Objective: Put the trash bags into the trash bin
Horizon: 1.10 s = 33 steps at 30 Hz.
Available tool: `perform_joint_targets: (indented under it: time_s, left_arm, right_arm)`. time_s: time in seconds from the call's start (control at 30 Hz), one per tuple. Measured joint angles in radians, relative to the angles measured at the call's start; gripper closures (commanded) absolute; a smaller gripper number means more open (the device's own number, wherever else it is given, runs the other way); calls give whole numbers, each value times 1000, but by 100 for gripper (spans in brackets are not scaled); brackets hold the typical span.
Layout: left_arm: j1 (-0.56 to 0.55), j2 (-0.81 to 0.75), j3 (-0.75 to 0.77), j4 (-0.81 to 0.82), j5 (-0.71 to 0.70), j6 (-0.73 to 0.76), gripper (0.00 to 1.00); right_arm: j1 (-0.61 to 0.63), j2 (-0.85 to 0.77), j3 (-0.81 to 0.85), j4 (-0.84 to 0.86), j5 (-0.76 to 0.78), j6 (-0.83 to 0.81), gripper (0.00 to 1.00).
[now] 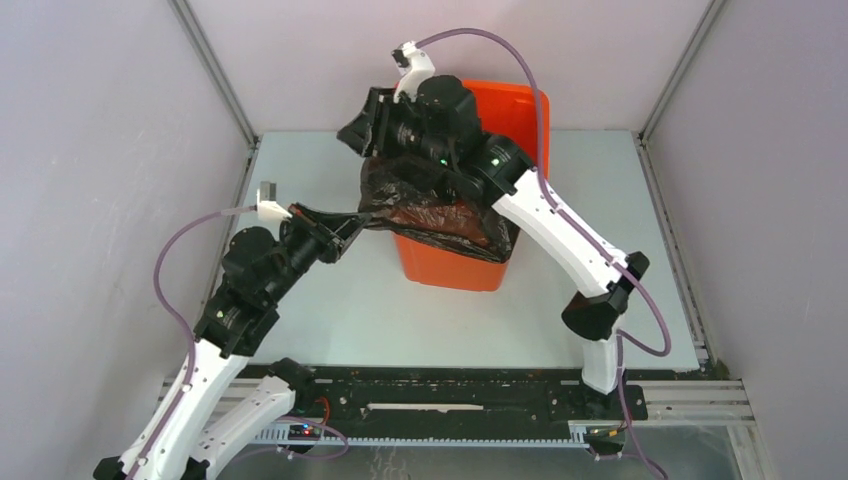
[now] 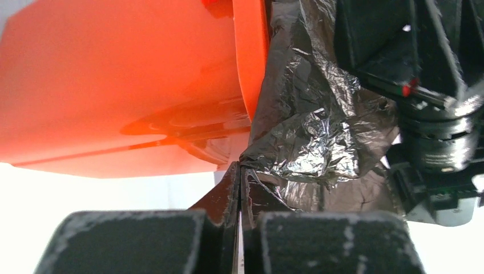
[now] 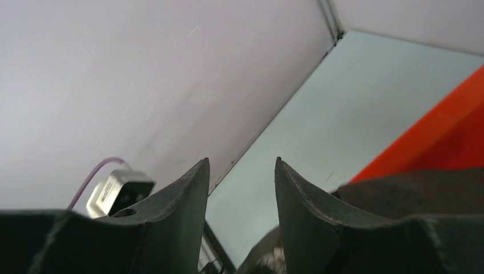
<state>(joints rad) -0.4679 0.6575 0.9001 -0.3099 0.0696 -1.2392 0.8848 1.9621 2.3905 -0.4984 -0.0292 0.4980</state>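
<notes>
The orange trash bin (image 1: 510,105) stands at the middle back of the table. The black trash bag (image 1: 430,205) is draped over the bin's near left rim and hangs partly inside it. My left gripper (image 1: 352,228) is shut on a stretched corner of the bag just left of the bin. In the left wrist view the shut tips (image 2: 240,168) pinch the wrinkly film (image 2: 308,125) beside the bin's wall (image 2: 114,85). My right gripper (image 1: 350,132) is open and empty above the bin's left rim. Its fingertips (image 3: 241,165) are apart, with the bin (image 3: 445,137) to the right.
The grey table (image 1: 300,300) is enclosed by pale walls on the left, back and right. The right arm (image 1: 560,230) reaches across the bin's right side. The left wrist camera (image 3: 117,191) shows in the right wrist view. A black rail (image 1: 450,395) runs along the near edge.
</notes>
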Motion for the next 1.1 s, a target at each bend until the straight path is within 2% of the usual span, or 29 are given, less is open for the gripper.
perform_joint_targets:
  time_s: [0.1, 0.2, 0.27, 0.53, 0.73, 0.83, 0.93, 1.0, 1.03, 1.1]
  left_arm:
    - [0, -3, 20, -47, -15, 64, 95]
    - [0, -3, 53, -90, -23, 127, 99]
    - [0, -3, 70, -113, -26, 164, 100]
    - [0, 10, 92, -147, -25, 222, 100]
    - [0, 7, 92, -149, -21, 227, 100]
    - [0, 3, 92, -150, -17, 227, 100]
    - [0, 3, 92, -162, -13, 238, 95]
    - [0, 3, 92, -188, -14, 260, 83]
    - [0, 4, 97, -215, -15, 279, 74]
    - [0, 6, 123, -280, -22, 319, 58]
  right_arm:
    - [0, -55, -34, -21, -25, 19, 31]
    - [0, -111, 26, -78, -40, 39, 10]
    - [0, -174, 36, -107, -45, 53, 1]
    - [-13, -480, 0, -289, -16, 76, 0]
    - [40, -634, -176, -468, 127, -10, 0]
    - [124, -647, -232, -547, 258, -77, 1]
    - [206, -603, -236, -609, 414, -134, 11]
    - [249, -563, -234, -645, 517, -164, 25]
    - [273, -541, -233, -660, 575, -183, 37]
    - [315, -512, -239, -674, 657, -219, 71]
